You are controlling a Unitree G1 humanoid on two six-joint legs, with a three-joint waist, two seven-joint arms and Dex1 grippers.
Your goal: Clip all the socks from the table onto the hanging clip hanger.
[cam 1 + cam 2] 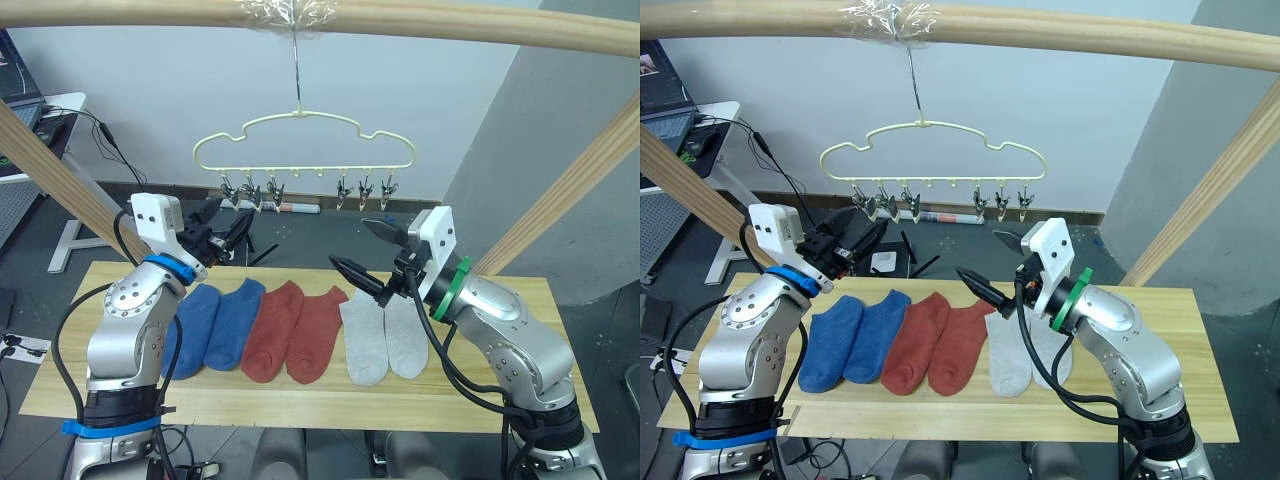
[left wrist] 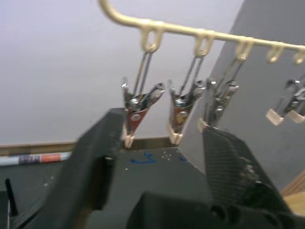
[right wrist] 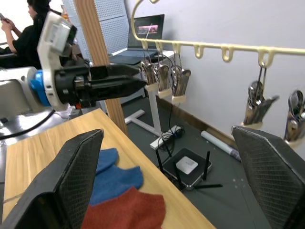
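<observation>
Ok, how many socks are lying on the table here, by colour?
Blue socks: 2
Rust-red socks: 2
Light grey socks: 2
Total: 6, all flat on the table; none clipped to the clip hanger.

1. A round pale wooden rail (image 1: 420, 25) is seen across the top, carried by slanted posts (image 1: 570, 190).
2. A white side table (image 1: 62, 110) stands far left.
3. A black router (image 3: 187, 167) lies on the floor beyond the desk.
4. A seated person (image 3: 28, 28) is seen far left.
</observation>
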